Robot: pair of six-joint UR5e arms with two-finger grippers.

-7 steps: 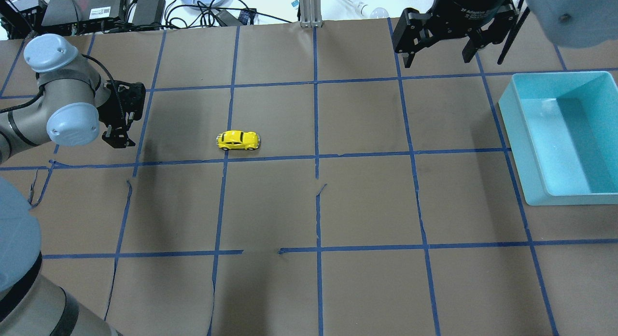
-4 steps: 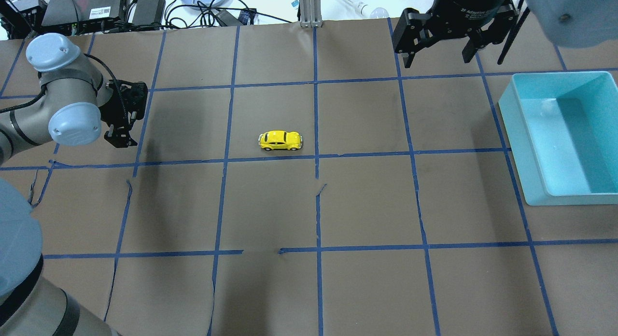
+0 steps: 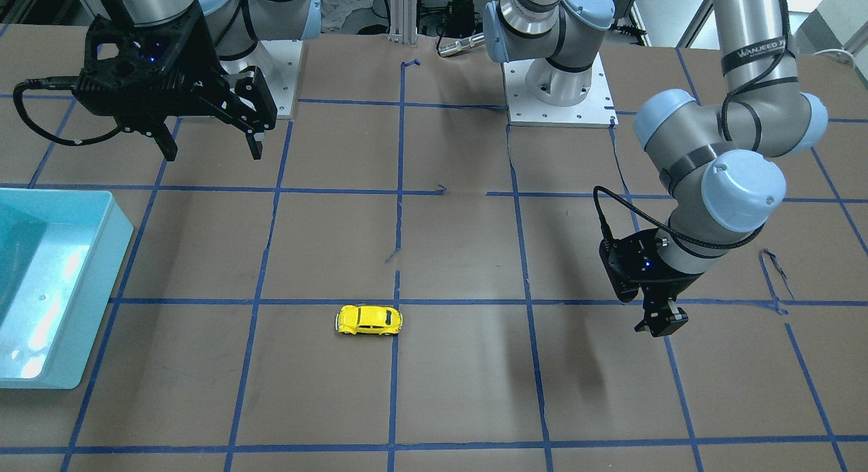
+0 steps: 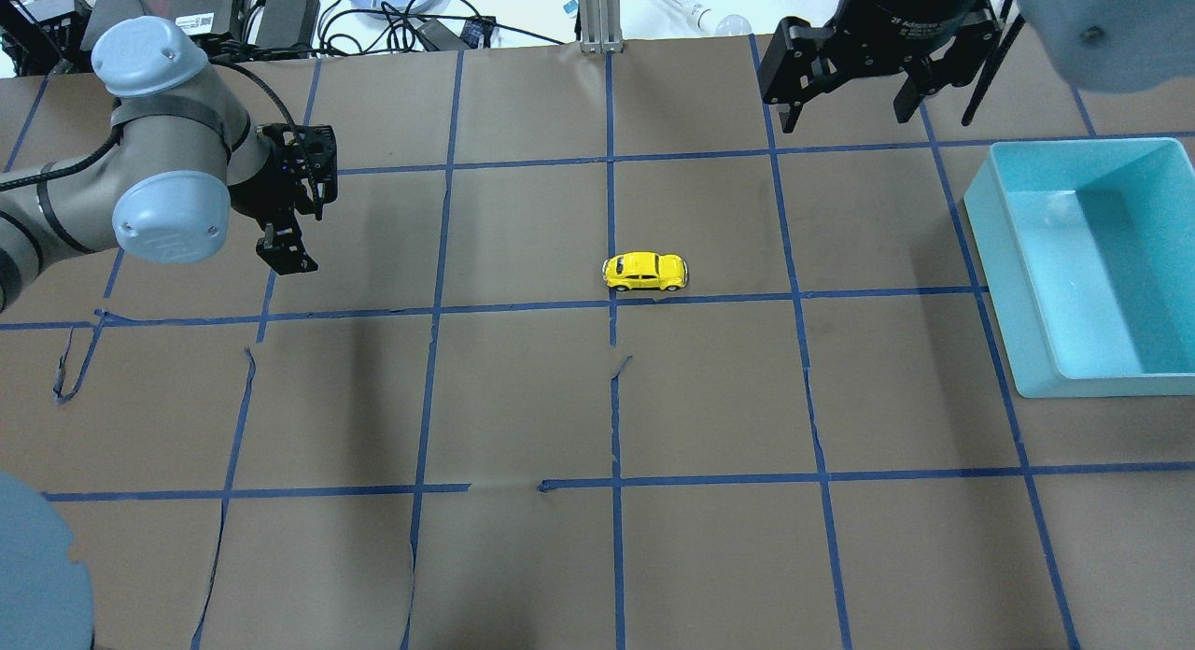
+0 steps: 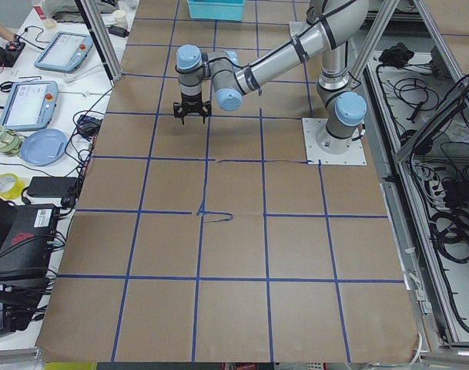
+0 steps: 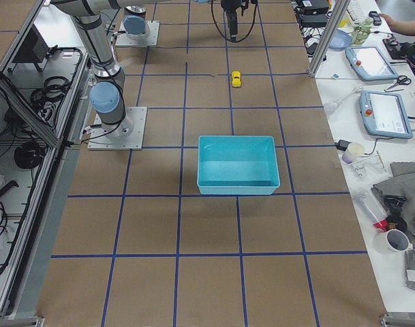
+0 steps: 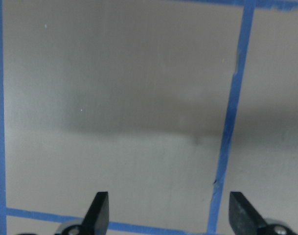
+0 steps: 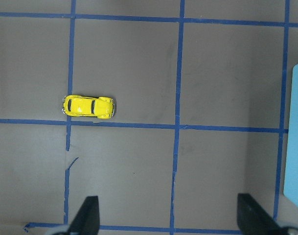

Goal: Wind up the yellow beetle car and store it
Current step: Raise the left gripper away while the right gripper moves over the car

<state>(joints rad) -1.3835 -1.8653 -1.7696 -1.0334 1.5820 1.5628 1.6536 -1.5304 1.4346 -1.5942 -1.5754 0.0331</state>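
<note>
The yellow beetle car (image 4: 645, 271) stands alone on its wheels on the brown paper near the table's middle, just above a blue tape line. It also shows in the front view (image 3: 369, 320), the right side view (image 6: 236, 79) and the right wrist view (image 8: 88, 106). My left gripper (image 4: 285, 256) hovers open and empty far to the car's left. Its wrist view shows only paper and tape between the fingertips (image 7: 101, 211). My right gripper (image 4: 845, 108) is open and empty, high at the table's far side, right of the car.
A teal bin (image 4: 1027, 286) stands empty on the table, right of the car; it also shows in the front view (image 3: 115, 241). Blue tape lines grid the paper. Cables, boxes and a plate lie beyond the far edge (image 4: 280, 15).
The car has rolled to the right along the tape line, about one grid square. My left arm has swung right and slightly away. The right gripper has not moved.
</note>
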